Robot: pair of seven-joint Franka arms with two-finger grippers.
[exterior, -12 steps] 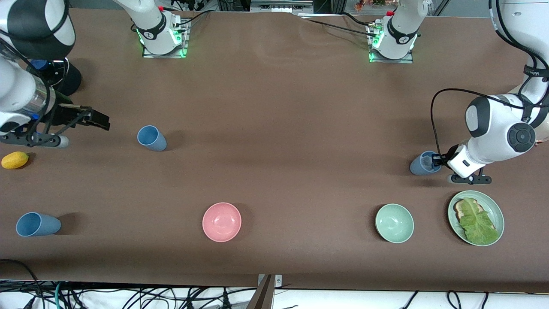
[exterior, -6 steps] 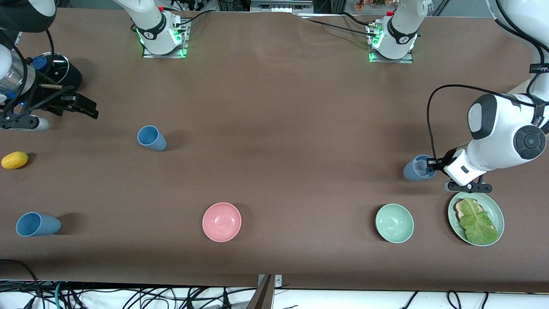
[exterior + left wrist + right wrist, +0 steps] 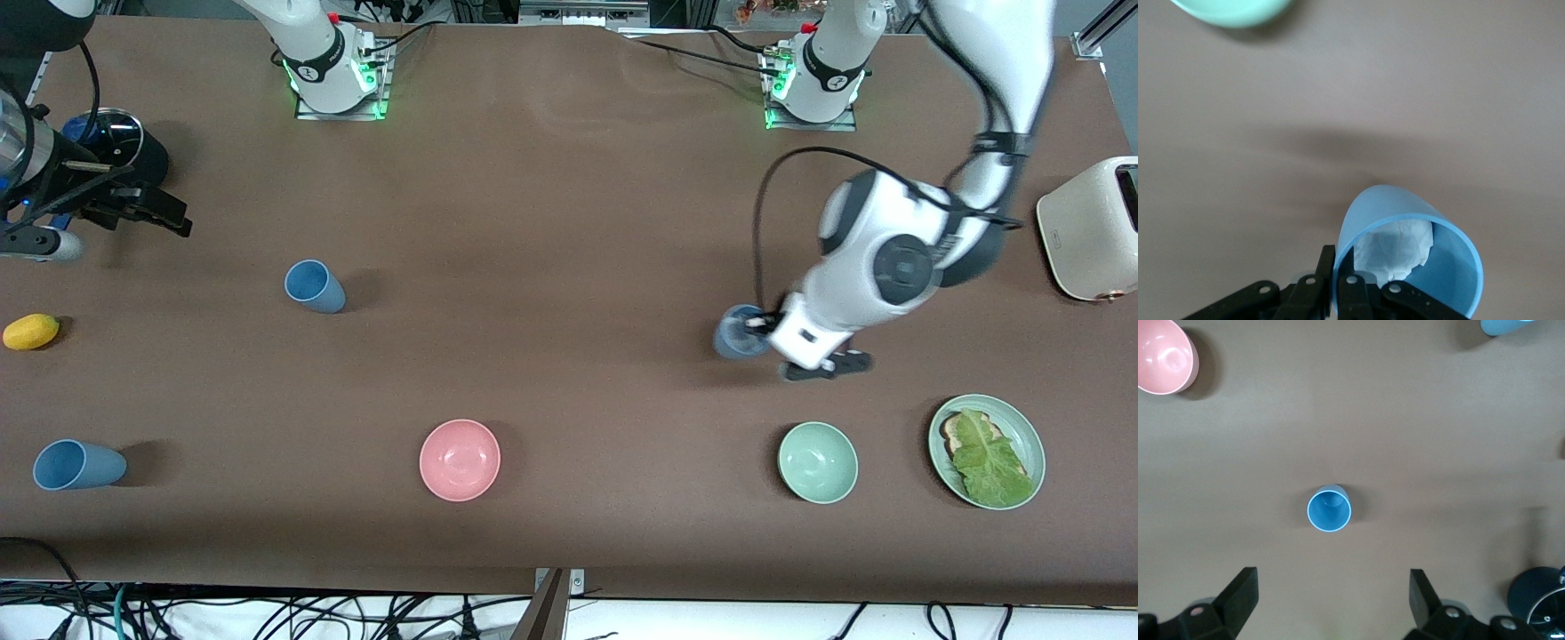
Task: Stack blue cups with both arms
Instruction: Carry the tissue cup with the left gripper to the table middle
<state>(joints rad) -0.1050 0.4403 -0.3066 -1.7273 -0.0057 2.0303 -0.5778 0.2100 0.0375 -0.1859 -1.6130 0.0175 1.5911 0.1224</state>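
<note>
Here, operator, largest first:
Left arm: your left gripper (image 3: 763, 327) pinched the wall of a carried blue cup (image 3: 736, 331) at its rim, one finger inside, one outside, in the air over bare table with the pale green bowl (image 3: 818, 462) below it in the front view.
Right arm: your right gripper (image 3: 169, 216) hung spread wide above an upright blue cup (image 3: 314, 286).
Third cup: a cup stood upright at the right arm's end, nearest the front camera.
Handling: you could judge these tumblers light, stiff and smooth; a rim pinch suits them, squeezed gently.
Contents: crumpled white paper (image 3: 1397, 246) sat inside the carried cup and may block nesting.
</note>
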